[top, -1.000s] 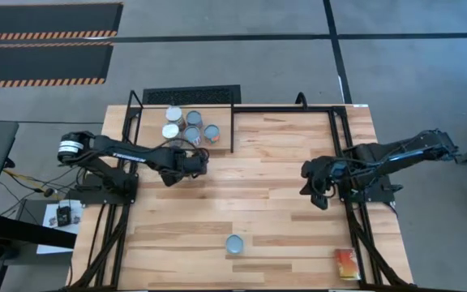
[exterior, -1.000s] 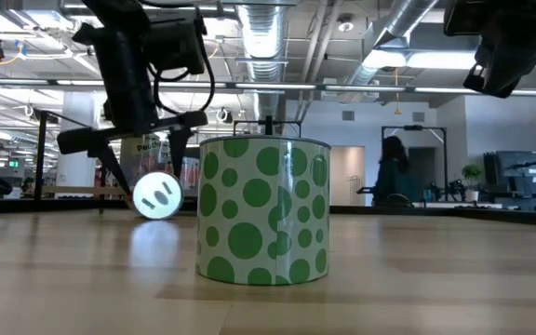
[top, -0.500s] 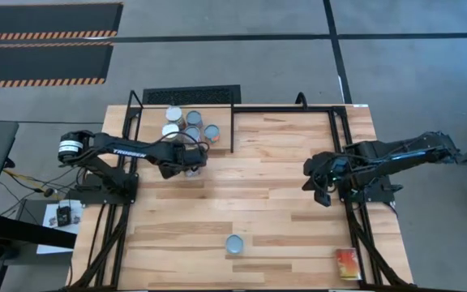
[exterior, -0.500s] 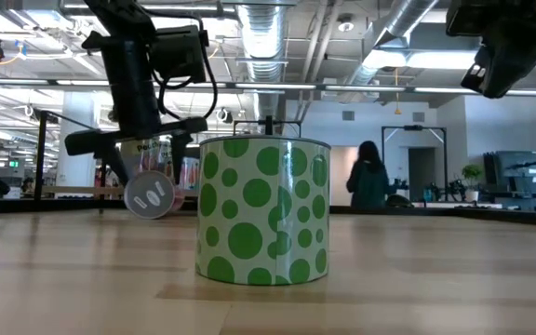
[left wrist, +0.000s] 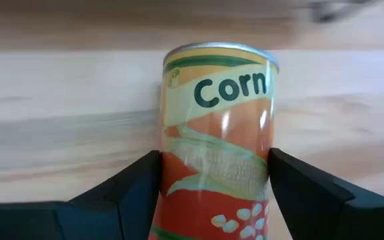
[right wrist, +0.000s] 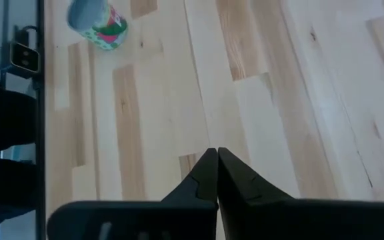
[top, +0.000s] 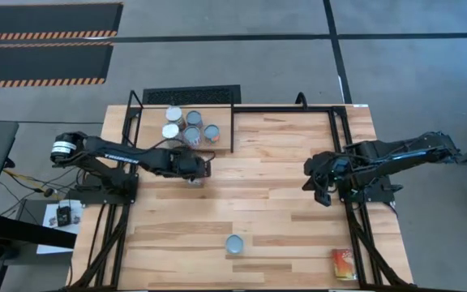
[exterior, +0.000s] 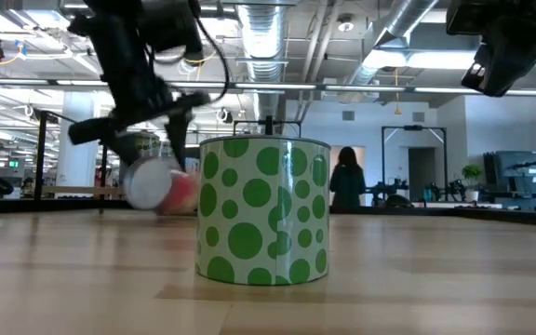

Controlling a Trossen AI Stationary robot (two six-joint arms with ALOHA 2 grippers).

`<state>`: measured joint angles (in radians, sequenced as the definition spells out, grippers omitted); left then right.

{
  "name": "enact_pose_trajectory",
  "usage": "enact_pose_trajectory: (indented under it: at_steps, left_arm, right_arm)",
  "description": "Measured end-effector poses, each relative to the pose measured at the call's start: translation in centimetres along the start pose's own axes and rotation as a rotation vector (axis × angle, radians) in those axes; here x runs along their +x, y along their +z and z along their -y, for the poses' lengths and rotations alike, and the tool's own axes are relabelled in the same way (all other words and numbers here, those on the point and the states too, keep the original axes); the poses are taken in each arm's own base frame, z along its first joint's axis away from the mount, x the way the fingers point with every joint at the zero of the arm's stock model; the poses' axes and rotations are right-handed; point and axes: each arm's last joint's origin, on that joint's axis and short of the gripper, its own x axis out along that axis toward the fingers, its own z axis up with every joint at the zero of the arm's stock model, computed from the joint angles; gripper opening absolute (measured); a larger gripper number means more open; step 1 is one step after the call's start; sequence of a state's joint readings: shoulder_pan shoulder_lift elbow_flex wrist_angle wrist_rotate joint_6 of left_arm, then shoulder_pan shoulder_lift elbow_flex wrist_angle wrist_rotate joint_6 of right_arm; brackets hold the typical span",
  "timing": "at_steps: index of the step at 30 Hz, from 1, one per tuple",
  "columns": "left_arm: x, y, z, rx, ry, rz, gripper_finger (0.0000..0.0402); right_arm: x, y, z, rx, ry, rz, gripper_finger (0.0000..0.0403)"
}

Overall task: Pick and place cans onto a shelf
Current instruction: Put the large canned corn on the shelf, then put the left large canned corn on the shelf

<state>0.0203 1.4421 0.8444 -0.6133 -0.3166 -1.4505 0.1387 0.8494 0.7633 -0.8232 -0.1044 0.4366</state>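
1. Swung out again, the left gripper (top: 199, 168) has pulled its can (left wrist: 215, 140) away from the shelf (top: 136, 122), now at its 12 o'clock.
2. Jaws clamp that can; label reads "Corn".
3. Right gripper (top: 319, 195) waits, fingers pressed together.

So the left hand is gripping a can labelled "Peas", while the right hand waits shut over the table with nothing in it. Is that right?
Not quite. The can in the left hand is labelled "Corn", not "Peas"; the left wrist view shows the word plainly. The rest holds: the right hand waits shut over the table with nothing in it.
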Motion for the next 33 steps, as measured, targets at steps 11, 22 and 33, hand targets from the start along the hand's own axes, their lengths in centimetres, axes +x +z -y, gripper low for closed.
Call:
enact_pose_trajectory:
  at_steps: [11,22,33]
  left_arm:
    - [-5.8,-2.9,3.2,0.296,-0.472,0.214,0.0192]
    - [-5.8,-3.5,3.7,0.423,-0.535,0.158,0.0041]
    - [-4.3,-4.2,4.1,0.400,-0.585,-0.146,0.0075]
  right_arm:
    - [-2.3,3.5,-1.3,0.030,0.152,0.367,0.0045]
    - [1.6,5.4,-1.2,0.119,0.125,0.296,0.0088]
    - [5.6,5.6,-1.2,0.163,0.083,0.150,0.0088]
